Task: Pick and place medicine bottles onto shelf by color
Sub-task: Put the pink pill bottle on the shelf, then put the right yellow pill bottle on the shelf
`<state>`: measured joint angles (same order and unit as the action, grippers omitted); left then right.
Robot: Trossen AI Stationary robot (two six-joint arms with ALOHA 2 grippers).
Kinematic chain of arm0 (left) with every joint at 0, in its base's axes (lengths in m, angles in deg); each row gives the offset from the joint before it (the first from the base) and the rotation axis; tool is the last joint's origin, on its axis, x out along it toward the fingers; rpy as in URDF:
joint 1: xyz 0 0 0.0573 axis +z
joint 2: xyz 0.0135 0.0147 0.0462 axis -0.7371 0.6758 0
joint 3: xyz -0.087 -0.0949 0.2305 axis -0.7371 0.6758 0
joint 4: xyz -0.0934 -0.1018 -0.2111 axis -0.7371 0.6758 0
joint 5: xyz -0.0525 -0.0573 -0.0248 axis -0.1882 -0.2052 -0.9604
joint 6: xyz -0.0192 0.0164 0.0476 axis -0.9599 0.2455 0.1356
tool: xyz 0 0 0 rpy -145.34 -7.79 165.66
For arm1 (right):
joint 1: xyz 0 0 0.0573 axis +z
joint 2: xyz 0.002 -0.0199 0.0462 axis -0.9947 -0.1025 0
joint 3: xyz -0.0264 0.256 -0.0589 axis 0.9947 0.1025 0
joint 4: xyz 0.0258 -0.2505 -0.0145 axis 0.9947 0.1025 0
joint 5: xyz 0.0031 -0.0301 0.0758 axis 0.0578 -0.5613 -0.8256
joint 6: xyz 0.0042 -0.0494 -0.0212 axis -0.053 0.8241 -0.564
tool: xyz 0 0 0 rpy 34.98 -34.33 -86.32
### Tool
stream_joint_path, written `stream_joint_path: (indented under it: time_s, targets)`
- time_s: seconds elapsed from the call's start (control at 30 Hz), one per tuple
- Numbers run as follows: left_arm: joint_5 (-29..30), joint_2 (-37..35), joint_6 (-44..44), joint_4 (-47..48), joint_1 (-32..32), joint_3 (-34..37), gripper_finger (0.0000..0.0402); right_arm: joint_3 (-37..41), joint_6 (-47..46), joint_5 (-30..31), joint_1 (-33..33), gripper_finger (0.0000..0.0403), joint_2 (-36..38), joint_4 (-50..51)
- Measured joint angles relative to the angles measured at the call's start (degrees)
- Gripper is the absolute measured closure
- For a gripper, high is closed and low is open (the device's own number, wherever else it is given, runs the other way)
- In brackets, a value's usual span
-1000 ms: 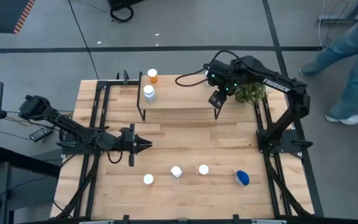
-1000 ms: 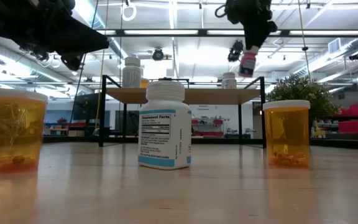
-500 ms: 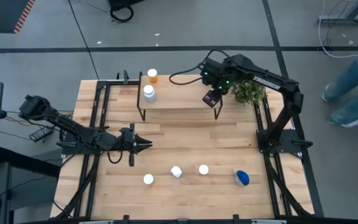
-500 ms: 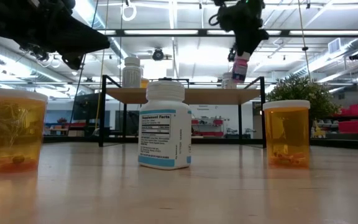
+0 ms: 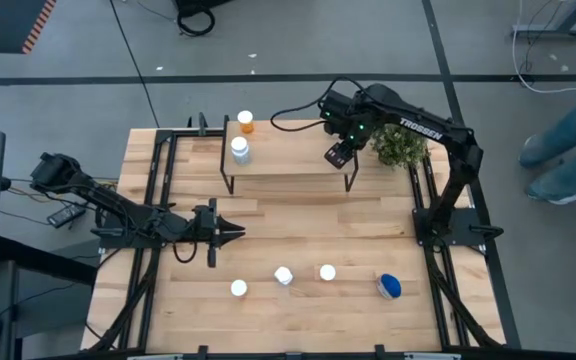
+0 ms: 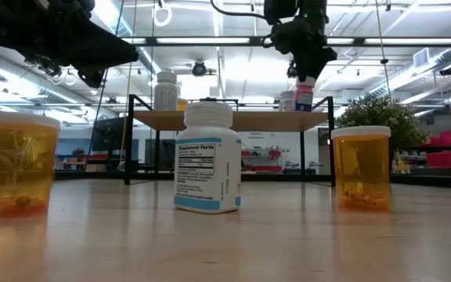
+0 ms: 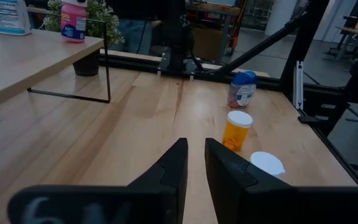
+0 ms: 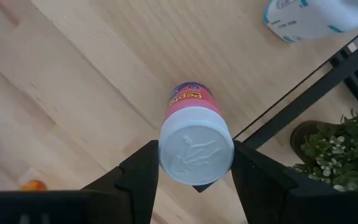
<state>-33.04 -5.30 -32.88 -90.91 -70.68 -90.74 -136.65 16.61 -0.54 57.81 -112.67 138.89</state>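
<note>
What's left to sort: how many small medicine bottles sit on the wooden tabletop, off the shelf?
4, near the front edge: three white-capped bottles, left, middle, right, plus a wider blue-topped bottle farthest right.

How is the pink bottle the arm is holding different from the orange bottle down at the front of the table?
The pink bottle is clamped by its cap in the right gripper, at the right end of the shelf; the orange bottle stands free on the table, untouched. The pink one's body is opaque pink with a printed label; the orange one's is see-through amber, with pills at the bottom. Both are upright with white caps.
</note>
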Motion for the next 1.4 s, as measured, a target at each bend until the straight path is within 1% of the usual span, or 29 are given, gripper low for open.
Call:
stream_joint_path:
  time_s: [0.13, 0.4, 0.73, 0.83, 0.93, 1.07, 1.17, 1.27, 1.4]
  targets:
    - [0.0, 0.0, -0.3, 0.1, 0.0, 0.0, 0.0344, 0.0, 0.2, 0.0, -0.4, 0.0207, 0.0, -0.6]
    - [0.0, 0.0, -0.3, 0.1, 0.0, 0.0, 0.0338, 0.1, 0.2, 0.1, -0.3, 0.0180, 0.0, -2.6]
    - [0.0, 0.0, -0.3, 0.2, 0.0, 0.0, 0.0346, 0.1, 0.2, 0.2, -0.2, 0.0169, 0.0, -2.5]
    - [0.0, 0.0, -0.3, 0.2, 0.0, 0.0, 0.0345, -1.1, 0.1, 0.6, 0.0, 0.0169, 0.1, -1.4]
    - [0.0, 0.0, -0.3, 0.2, 0.0, 0.0, 0.0341, -4.0, -0.7, 1.1, 0.7, 0.0169, 0.4, 0.3]
    - [0.0, 0.0, -0.3, 0.2, 0.0, 0.0, 0.0338, -8.9, -3.5, 2.8, 3.0, 0.0169, 0.5, 2.6]
    - [0.0, 0.0, -0.4, 0.2, -0.2, 0.0, 0.0341, -10.0, -6.8, 3.6, 6.2, 0.0169, 0.7, 2.5]
    - [0.0, 0.0, -0.7, 0.5, -0.5, 0.0, 0.0344, -9.9, -9.3, 3.9, 10.7, 0.0169, 0.7, 2.6]
    - [0.0, 0.0, -1.6, 1.5, -1.0, 0.0, 0.0346, -9.9, -13.7, 6.5, 17.9, 0.0169, 0.6, 2.4]
